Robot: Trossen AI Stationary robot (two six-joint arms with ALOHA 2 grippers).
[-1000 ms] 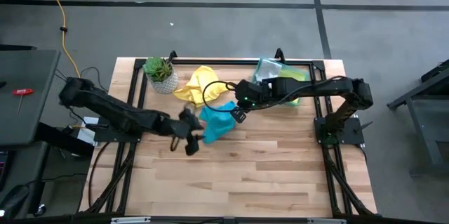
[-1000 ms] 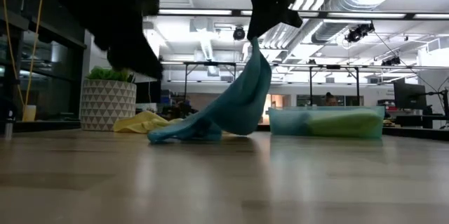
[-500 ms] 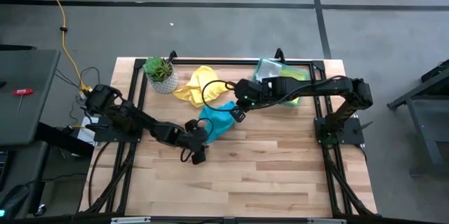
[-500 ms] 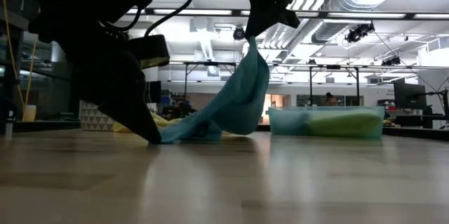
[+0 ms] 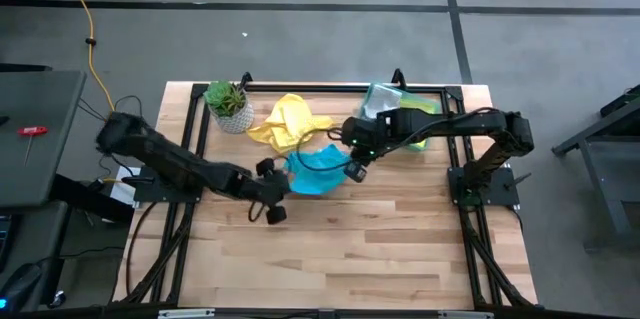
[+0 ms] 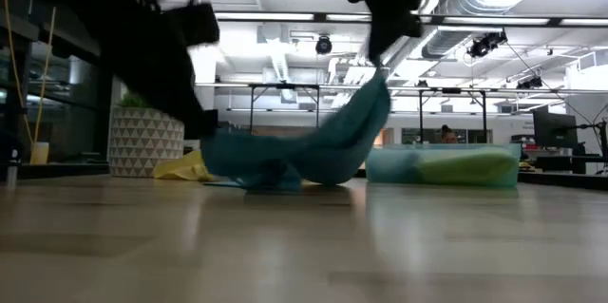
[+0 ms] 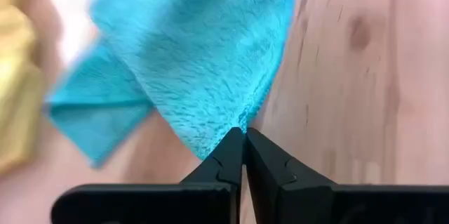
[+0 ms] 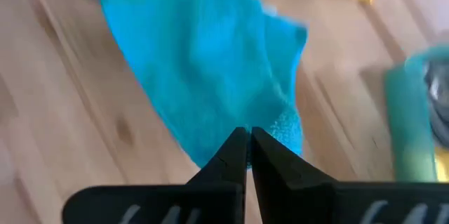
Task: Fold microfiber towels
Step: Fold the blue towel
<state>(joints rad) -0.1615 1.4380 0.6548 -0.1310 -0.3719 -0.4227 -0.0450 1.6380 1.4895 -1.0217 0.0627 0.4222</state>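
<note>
Right now both grippers are pinched onto the teal-blue towel (image 5: 318, 168), one at each end. From the left wrist camera, the left gripper (image 7: 243, 134) has its two dark fingers pressed together with a corner of the cloth caught between the tips; how much fabric sits inside the pinch is hidden by the fingers themselves. From the right wrist camera, the right gripper (image 8: 248, 135) is likewise closed on an edge of the same towel, which spreads away above the wood, its far side smeared and hard to read.

From above, the left gripper (image 5: 274, 191) sits at the towel's near-left end and the right gripper (image 5: 358, 164) at its right end, the cloth strung between them over the wooden table (image 5: 340, 259). At table level, the towel (image 6: 304, 146) sags in the middle, its lowest folds touching the tabletop or just above it, I cannot tell which. Both arms are cut off at the top there and show only as dark shapes.

Behind the blue cloth lies a crumpled yellow towel (image 5: 285, 119), partly blocked by the arms. Beside it stands the potted plant (image 5: 228, 105). Over by the right arm, the translucent green tray (image 5: 425, 105) is half covered by the arm, with a lime green cloth (image 6: 465, 165) showing through its wall.
</note>
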